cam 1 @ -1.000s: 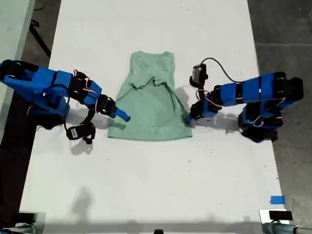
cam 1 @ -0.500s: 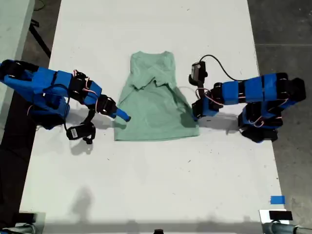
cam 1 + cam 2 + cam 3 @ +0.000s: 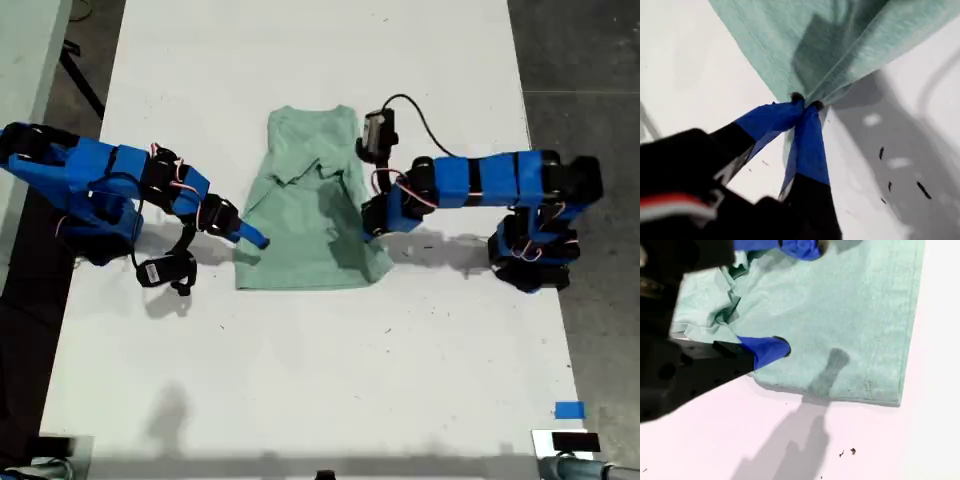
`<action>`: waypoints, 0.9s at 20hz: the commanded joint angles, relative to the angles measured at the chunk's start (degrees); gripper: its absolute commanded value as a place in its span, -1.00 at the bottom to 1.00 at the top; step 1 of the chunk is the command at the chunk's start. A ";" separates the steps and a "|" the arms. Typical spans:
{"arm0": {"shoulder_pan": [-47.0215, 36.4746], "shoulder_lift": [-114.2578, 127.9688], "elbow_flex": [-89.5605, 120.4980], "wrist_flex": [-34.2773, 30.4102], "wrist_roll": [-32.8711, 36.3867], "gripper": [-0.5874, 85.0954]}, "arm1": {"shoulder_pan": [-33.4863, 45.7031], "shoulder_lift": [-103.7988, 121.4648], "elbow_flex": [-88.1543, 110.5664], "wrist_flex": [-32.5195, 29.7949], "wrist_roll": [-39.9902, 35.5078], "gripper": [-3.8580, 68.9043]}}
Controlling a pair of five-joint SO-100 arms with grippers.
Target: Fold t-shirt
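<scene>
The pale mint-green t-shirt lies on the white table, neck toward the far side. My first gripper is the arm coming in from the exterior view's right. Its blue jaws are shut on a pinched fold of the t-shirt, lifted off the table and held over the shirt's side. My second gripper reaches in from the exterior view's left to the shirt's other edge. It stands open, one fingertip near the flat cloth, gripping nothing.
A black camera cable loops above the first arm. A small piece of blue tape marks the table's near corner on the exterior view's right. Dark floor lies beyond both long table edges. Tiny dark specks dot the table.
My first gripper has moved toward the exterior view's left, carrying the shirt's side edge inward, so the shirt looks narrower. The second arm has not moved.
</scene>
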 commanded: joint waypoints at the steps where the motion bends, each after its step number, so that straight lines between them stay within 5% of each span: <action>1: 0.26 0.97 -0.35 -0.79 -0.35 -0.25 | -2.02 -10.99 -16.44 -0.09 1.67 -0.92; 5: 0.26 0.97 -0.35 -0.79 -0.35 -0.25 | -2.81 -21.36 -26.89 -1.05 6.50 -0.92; 6: 0.18 0.97 -0.35 -0.53 -0.26 -0.25 | -2.37 -21.62 -27.95 0.44 6.59 -0.74; 7: 0.09 1.32 -0.35 0.09 -0.44 -0.24 | -1.67 -21.18 -30.15 4.39 6.24 -0.21; 8: 0.09 1.93 -0.35 0.70 -0.62 -0.24 | -0.88 -19.78 -32.78 8.26 4.31 0.03; 18: 4.48 -4.39 -0.09 -0.97 -10.28 -0.23 | 8.35 -5.89 -29.88 18.98 -4.04 -0.21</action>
